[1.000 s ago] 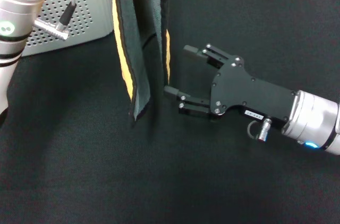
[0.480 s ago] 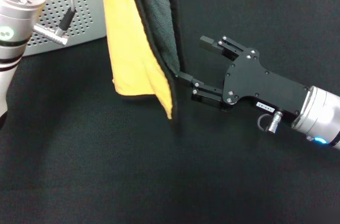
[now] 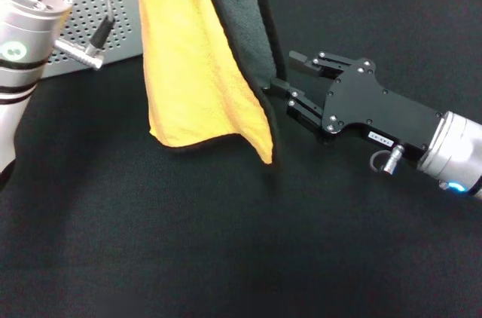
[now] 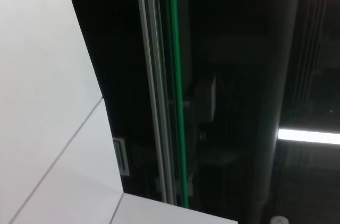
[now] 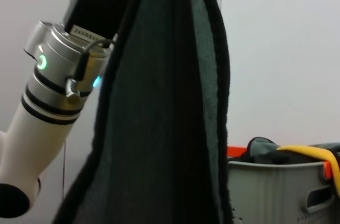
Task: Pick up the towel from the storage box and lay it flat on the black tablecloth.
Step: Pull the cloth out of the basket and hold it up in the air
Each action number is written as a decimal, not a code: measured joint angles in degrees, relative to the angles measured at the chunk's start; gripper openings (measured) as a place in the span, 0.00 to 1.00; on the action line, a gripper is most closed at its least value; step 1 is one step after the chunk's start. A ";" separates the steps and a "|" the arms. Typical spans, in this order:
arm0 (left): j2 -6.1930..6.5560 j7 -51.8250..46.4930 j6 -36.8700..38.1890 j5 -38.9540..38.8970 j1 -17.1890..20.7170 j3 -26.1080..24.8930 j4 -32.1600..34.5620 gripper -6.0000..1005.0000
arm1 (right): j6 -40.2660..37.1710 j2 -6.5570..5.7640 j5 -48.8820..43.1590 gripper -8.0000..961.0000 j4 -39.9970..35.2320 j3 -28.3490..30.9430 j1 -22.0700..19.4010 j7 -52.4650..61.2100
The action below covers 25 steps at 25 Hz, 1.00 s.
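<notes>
The towel [image 3: 197,69] hangs in the air above the black tablecloth [image 3: 226,250], its yellow-orange side facing me and its grey-teal side [image 3: 245,24] towards the right. It also fills the middle of the right wrist view [image 5: 159,118]. It hangs from my left gripper, whose grip lies above the head view's top edge; the left arm [image 3: 22,39] rises at the far left. My right gripper [image 3: 286,71] is open at the towel's right edge, its lower finger [image 3: 277,86] touching the dark hem. The storage box [image 3: 105,24] stands behind the towel at the back left.
In the right wrist view the box [image 5: 276,187] holds more cloths, grey and yellow. The tablecloth spreads wide in front of and below the hanging towel. A white wall runs along the table's back edge.
The hanging towel has turned and swung right, so its yellow side now faces me. My right gripper has shifted right, staying open at the towel's edge.
</notes>
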 joint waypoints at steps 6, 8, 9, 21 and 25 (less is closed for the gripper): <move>0.04 -0.04 0.00 -0.13 -0.08 0.99 0.24 0.00 | -0.86 0.00 -0.04 0.44 0.01 -0.31 1.27 0.22; 0.04 -0.03 0.00 -0.12 -0.09 1.32 0.25 0.00 | -0.95 0.00 -0.05 0.40 0.01 -0.35 1.44 0.27; 0.06 0.03 0.00 -0.17 -0.08 1.51 0.24 0.00 | -1.02 0.00 -0.06 0.39 0.02 -0.38 1.51 0.33; 0.22 0.78 -0.02 -0.48 0.00 0.90 -0.19 0.00 | -0.43 0.00 -0.18 0.24 0.06 -0.72 0.49 0.98; 0.27 1.24 -0.11 -0.91 -0.01 0.87 -0.22 0.00 | -0.23 0.00 -0.31 0.24 0.05 -0.84 0.19 1.03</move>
